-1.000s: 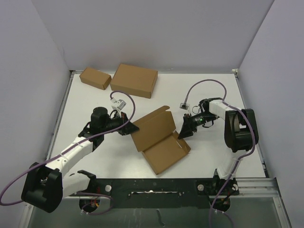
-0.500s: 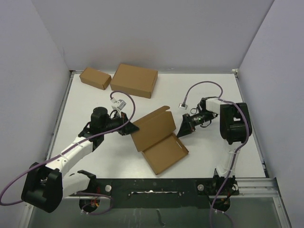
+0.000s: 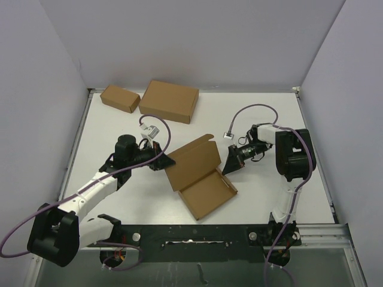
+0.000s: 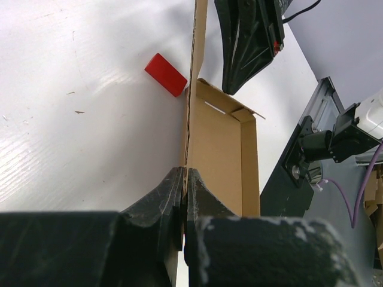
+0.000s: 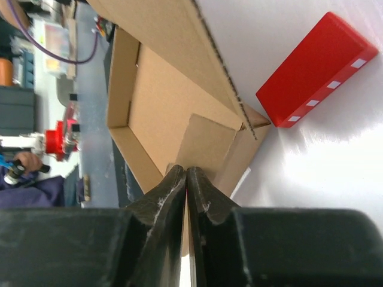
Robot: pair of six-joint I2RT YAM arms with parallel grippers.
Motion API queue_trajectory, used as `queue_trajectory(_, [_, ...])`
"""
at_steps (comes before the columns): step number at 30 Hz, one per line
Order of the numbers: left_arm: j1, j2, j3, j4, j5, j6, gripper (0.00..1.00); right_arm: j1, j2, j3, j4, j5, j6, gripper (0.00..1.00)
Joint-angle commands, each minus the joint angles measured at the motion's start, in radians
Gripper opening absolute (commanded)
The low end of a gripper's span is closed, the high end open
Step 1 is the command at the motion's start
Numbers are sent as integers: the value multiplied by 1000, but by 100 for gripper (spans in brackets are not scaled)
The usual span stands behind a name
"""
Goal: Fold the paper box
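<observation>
The paper box [image 3: 202, 176] lies open mid-table, its lid [image 3: 194, 156] tilted up behind the shallow tray [image 3: 206, 192]. My left gripper [image 3: 161, 161] is shut on the lid's left edge; in the left wrist view the cardboard edge [image 4: 192, 89] runs straight out from between the jaws of the left gripper [image 4: 184, 174]. My right gripper [image 3: 229, 165] is at the tray's right corner. In the right wrist view the right gripper [image 5: 187, 172] is shut, its tips at the folded side flap [image 5: 206, 140] of the paper box [image 5: 155, 84].
A red block [image 5: 314, 69] lies on the table right beside the box's corner, also visible as the red block [image 4: 167, 74] past the lid. A small brown box [image 3: 119, 98] and a larger brown box [image 3: 169, 101] sit at the back left. Walls enclose the table.
My right gripper went from open to shut at the tray's right flap, and its arm swung slightly left. The left gripper kept its hold and stayed put.
</observation>
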Motion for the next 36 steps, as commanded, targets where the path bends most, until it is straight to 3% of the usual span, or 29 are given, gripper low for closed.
queue_trajectory(1, [-2,-1,43,34,3,12,0,36,-111,-40,101,94,57,14])
queue_trajectory(11, [0,-11,42,32,4,12,0,118,-251,-121,189,274,97,40])
queue_trajectory(17, [0,-8,44,31,6,9,0,149,-282,-150,238,375,124,41])
queue_trajectory(20, [-1,-12,45,32,4,8,0,153,-284,-148,240,373,126,35])
queue_trajectory(25, [0,-15,46,29,3,8,0,154,-286,-147,246,383,126,0])
queue_trajectory(36, [0,-15,49,26,2,7,0,180,-406,-190,311,501,118,0])
